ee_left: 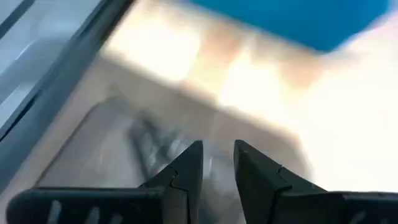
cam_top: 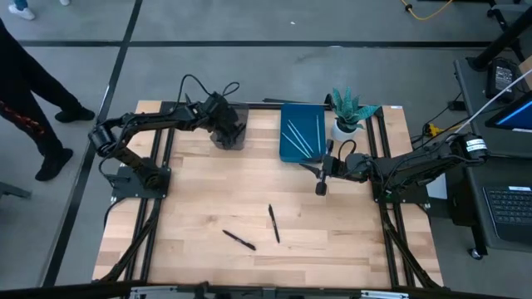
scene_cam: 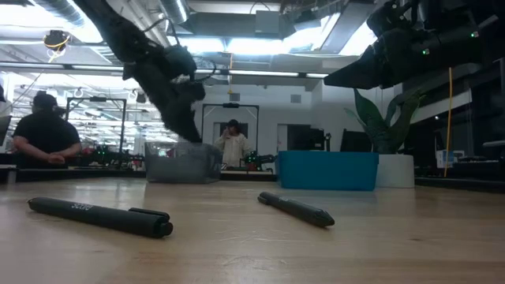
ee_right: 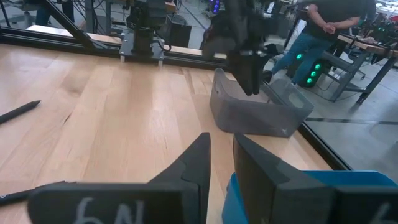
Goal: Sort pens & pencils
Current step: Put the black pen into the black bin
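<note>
Wood table (cam_top: pixel 349 241): 2 black pens (cam_top: pixel 273 223), blue tray (cam_top: pixel 301 133).

Even, bright overhead light falls on the pale wooden table (cam_top: pixel 249 199), with only faint shadows beneath the arms. In the low view, ceiling strip lights glare from ten to two o'clock, leaving the arms as dark silhouettes; the near black pen (scene_cam: pixel 99 215) is sharp, the room behind soft. The left wrist view is heavily motion-blurred; the right wrist view is clear.
</note>
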Robot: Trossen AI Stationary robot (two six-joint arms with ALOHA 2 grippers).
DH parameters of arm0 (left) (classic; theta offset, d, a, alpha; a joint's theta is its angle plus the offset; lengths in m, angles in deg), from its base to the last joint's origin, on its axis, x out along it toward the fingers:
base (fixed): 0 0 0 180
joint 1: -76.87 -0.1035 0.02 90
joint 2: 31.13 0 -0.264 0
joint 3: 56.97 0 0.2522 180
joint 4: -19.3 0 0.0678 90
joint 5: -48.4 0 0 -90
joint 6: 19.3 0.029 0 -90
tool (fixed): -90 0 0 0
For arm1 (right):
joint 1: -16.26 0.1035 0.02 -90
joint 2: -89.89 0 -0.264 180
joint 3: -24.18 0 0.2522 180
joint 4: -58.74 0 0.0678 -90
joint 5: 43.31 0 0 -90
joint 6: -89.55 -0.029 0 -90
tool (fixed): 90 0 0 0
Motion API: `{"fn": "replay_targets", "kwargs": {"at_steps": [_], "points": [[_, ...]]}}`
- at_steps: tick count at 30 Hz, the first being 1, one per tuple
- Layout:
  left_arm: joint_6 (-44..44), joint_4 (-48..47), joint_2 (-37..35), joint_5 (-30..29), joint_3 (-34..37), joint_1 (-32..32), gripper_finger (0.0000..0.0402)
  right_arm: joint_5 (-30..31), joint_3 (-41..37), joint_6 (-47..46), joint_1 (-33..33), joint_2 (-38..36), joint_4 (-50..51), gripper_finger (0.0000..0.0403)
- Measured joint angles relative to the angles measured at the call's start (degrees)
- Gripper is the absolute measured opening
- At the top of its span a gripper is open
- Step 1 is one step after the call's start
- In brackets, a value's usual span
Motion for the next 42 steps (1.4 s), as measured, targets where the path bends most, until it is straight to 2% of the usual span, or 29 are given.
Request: {"fn": "replay_targets", "kwargs": {"at_steps": [8, 15, 20, 24, 28, 34, 38, 40, 42], "points": [[1.74, 3.88, -10.44, 14.00, 0.01, 6.75, 0.0084, 0.02, 0.00, -1.28, 0.02, 0.00, -1.30, 0.0071], [3.51, 8.39, -20.46, 15.12, 5.09, 14.17, 0.0085, -0.06, 0.00, -3.52, 0.12, 0.00, -1.33, 0.0071], [2.25, 13.29, -28.43, 15.31, 11.54, 17.47, 0.0085, -3.98, 0.00, -6.00, 0.86, 0.00, -1.59, 0.0071], [0.84, 21.90, -35.17, 18.64, 17.45, 19.70, 0.0085, -6.77, 0.00, -6.81, 2.37, -0.04, -2.97, 0.0071], [-0.08, 25.12, -41.19, 20.85, 22.03, 21.86, 0.0085, -7.45, 0.02, -7.66, 4.41, -0.05, -5.31, 0.0071], [-0.12, 25.05, -46.05, 28.92, 25.71, 26.00, 0.0085, -7.39, 0.02, -7.02, 6.69, -0.07, -7.40, 0.0071], [-0.46, 25.14, -46.90, 33.14, 26.12, 29.50, 0.0085, -7.08, 0.02, -7.78, 8.05, -0.07, -7.42, 0.0071], [-1.90, 25.04, -46.87, 33.40, 26.12, 31.66, 0.0085, -6.97, 0.02, -7.80, 8.81, -0.07, -7.43, 0.0071], [-2.99, 24.69, -46.59, 31.23, 26.12, 33.82, 0.0085, -6.97, 0.02, -7.80, 9.64, -0.07, -7.78, 0.0071]]}}
